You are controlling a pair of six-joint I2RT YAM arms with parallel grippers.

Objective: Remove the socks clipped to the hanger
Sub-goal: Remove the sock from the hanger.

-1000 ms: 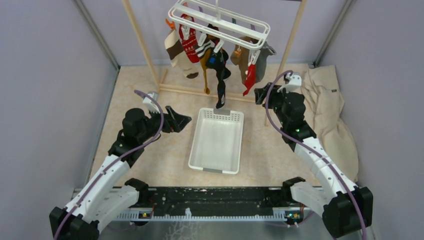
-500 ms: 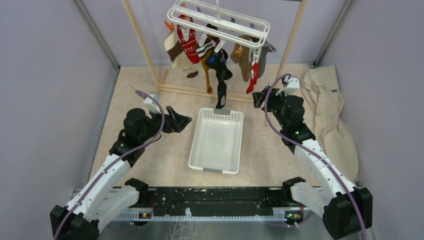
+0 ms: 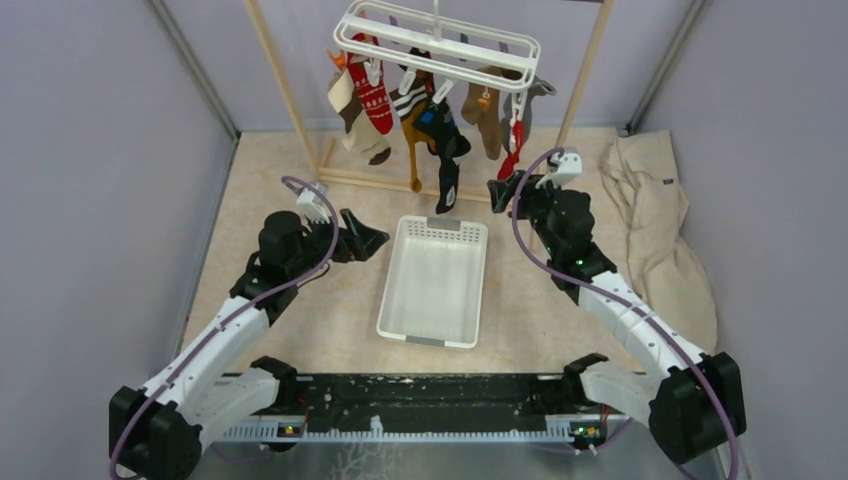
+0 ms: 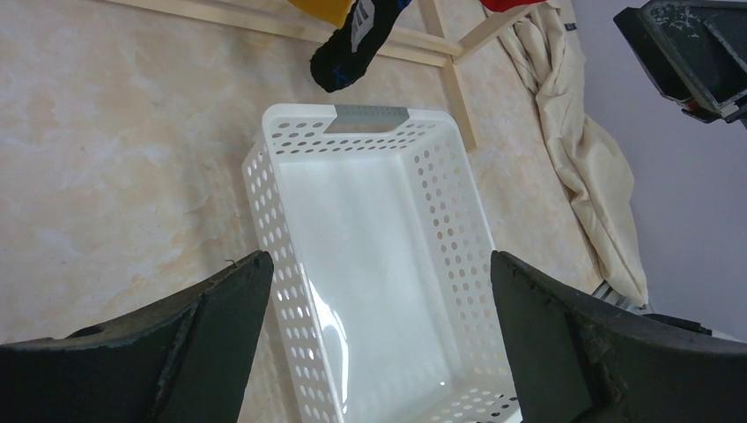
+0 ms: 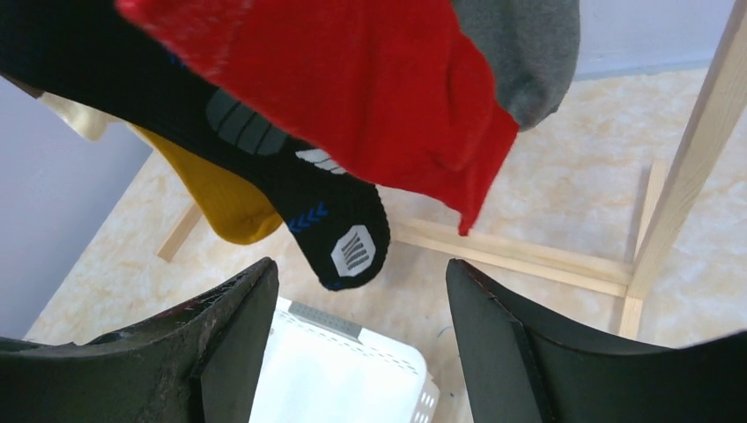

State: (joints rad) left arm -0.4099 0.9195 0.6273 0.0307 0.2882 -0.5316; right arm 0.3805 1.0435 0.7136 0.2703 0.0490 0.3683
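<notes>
The white hanger point(image 3: 455, 47) hangs from the wooden rack at the top centre, with several socks clipped under it: a red patterned sock point(image 3: 376, 98), a mustard one point(image 3: 412, 130), a long black one point(image 3: 447, 150), a brown one point(image 3: 488, 115) and a plain red one point(image 3: 513, 150). My right gripper point(image 3: 505, 190) is open just below the plain red sock. In the right wrist view the red sock point(image 5: 352, 79) and the black sock point(image 5: 291, 176) hang above the gripper point(image 5: 361, 269), untouched. My left gripper point(image 3: 365, 240) stands wide open and empty beside the basket.
A white perforated basket point(image 3: 390, 285) sits on the floor between the arms, below the black sock's toe point(image 4: 348, 48). The rack's wooden posts point(image 3: 285, 95) and floor bar stand behind it. A large beige cloth point(image 3: 655, 220) lies at the right. Grey walls close in both sides.
My right gripper has moved left and forward under the plain red sock, its jaws opening wider. The hanger has swung a little. The left arm has shifted slightly forward.
</notes>
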